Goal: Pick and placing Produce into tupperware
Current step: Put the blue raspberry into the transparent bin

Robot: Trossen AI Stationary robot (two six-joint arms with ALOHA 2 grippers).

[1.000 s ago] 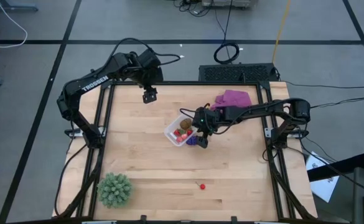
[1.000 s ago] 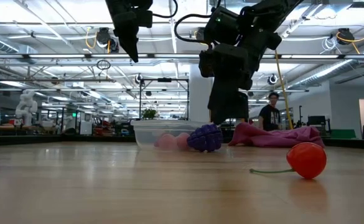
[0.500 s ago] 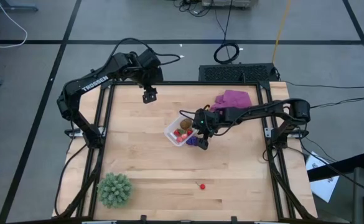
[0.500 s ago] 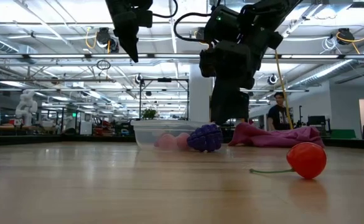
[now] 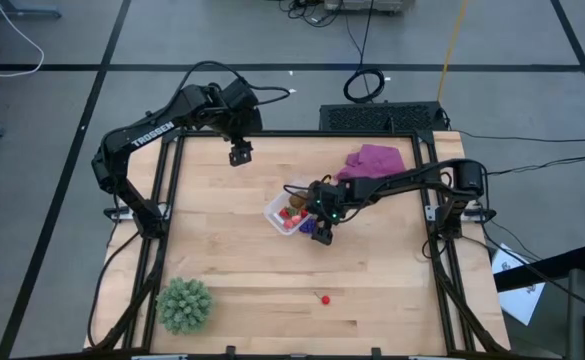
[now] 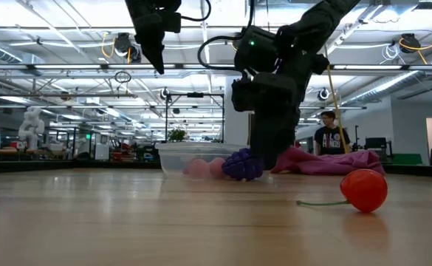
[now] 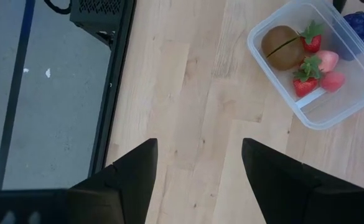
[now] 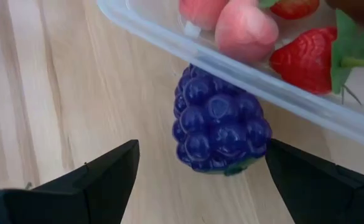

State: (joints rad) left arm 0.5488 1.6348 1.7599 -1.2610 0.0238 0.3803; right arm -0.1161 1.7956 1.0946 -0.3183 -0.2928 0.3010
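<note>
Your right gripper (image 5: 320, 232) is positioned low over the table (image 5: 232, 260), directly at the grape bunch (image 8: 219, 126). Its fingers (image 8: 101, 175) are spread wide, one on each side of the bunch, with clear wood visible between only one finger and the fruit; the other finger's tip is right at the fruit's edge. Nothing is pinched.

The grape bunch lies on the wood, touching the outer wall of the tupperware (image 7: 350, 106) on the side facing the table's front edge. In the low view you see the bunch (image 6: 243, 164) resting on the table surface just beside the tub (image 6: 173, 157), with the right gripper's dark body standing above it.

The tupperware sits near the table's centre. Inside it you can count a brown oval (image 7: 282, 47), two red strawberries (image 7: 311, 38), and two pink pieces (image 7: 328, 60), all lying loose on the tub floor.

One further red fruit with a thin stem (image 5: 324, 298) lies alone on the wood toward the front edge, well apart from the tub. It appears large in the low view (image 6: 363, 189).

Your left gripper (image 5: 239, 154) hangs high near the table's rear left edge, fingers (image 7: 122, 177) spread and holding nothing.

The magenta cloth (image 5: 374, 159) lies behind the tub near the rear right. The green spiky plant (image 5: 184, 304) stands at the front left corner.
</note>
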